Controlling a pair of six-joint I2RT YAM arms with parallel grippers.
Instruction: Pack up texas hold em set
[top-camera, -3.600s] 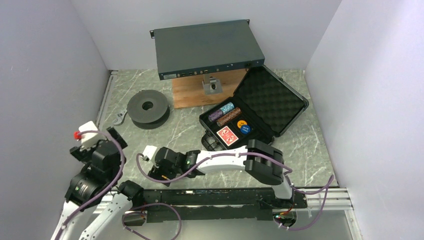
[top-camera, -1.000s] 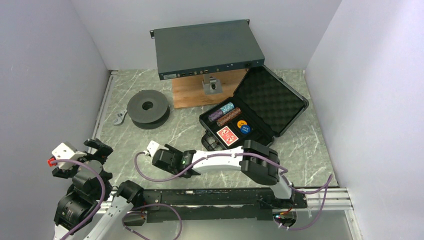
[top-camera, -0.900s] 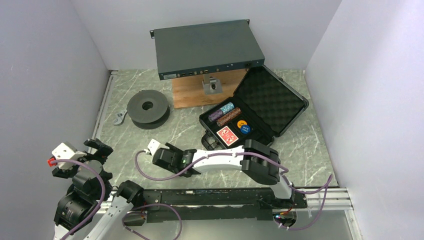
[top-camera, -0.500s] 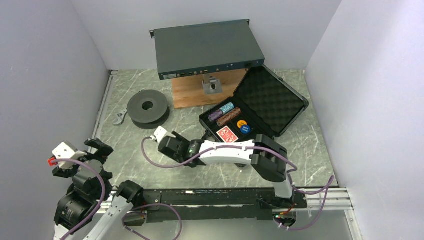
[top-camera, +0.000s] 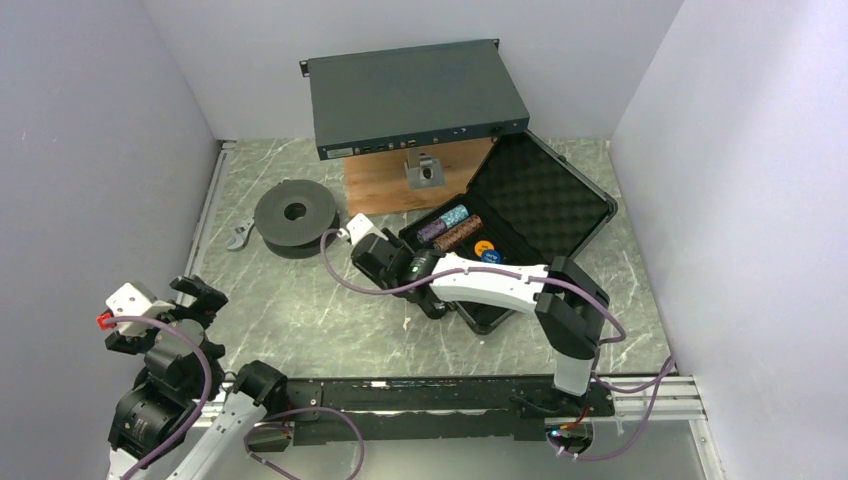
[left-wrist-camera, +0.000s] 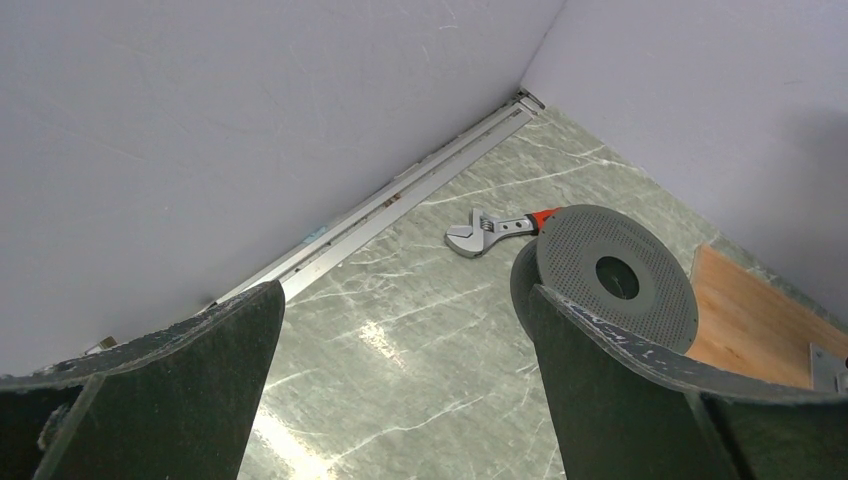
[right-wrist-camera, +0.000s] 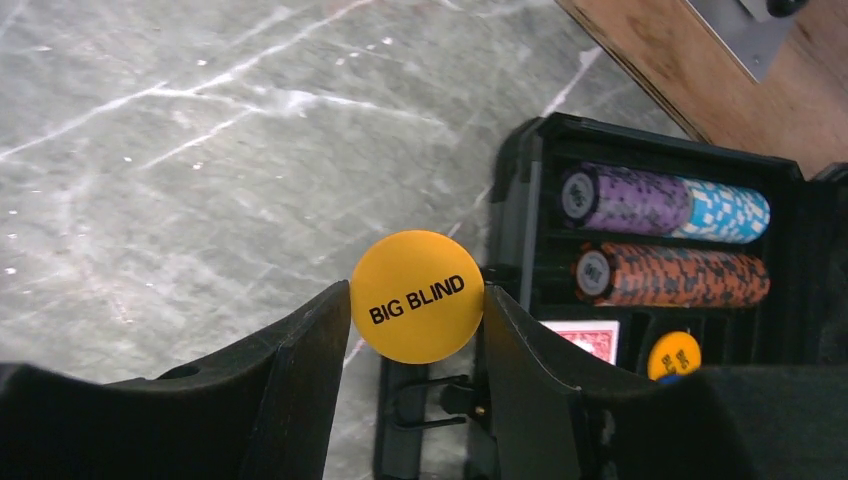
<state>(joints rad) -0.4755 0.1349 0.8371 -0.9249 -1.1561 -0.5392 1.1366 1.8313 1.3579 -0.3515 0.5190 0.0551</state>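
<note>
The black case (top-camera: 545, 195) lies open at right of centre, foam lid back. Its tray holds purple (right-wrist-camera: 625, 200), teal (right-wrist-camera: 728, 212) and brown (right-wrist-camera: 680, 277) chip stacks, a red-backed deck (right-wrist-camera: 585, 337) and an orange disc (right-wrist-camera: 673, 355). My right gripper (right-wrist-camera: 417, 300) is shut on a yellow "BIG BLIND" disc (right-wrist-camera: 417, 296), held above the table just left of the case's front-left corner; it is hidden under the gripper in the top view (top-camera: 385, 262). My left gripper (left-wrist-camera: 405, 292) is open and empty, at the near left (top-camera: 160, 320).
A dark grey spool (top-camera: 295, 215) and a small wrench (top-camera: 238, 237) lie at the left. A flat teal-grey metal box (top-camera: 410, 95) is held up on a metal stand above a wooden board (top-camera: 385, 185) at the back. Walls close in on three sides.
My right arm has swung from the near left of the table back and right to the case's left edge. The left arm pulled back earlier and has been still for the last second.
</note>
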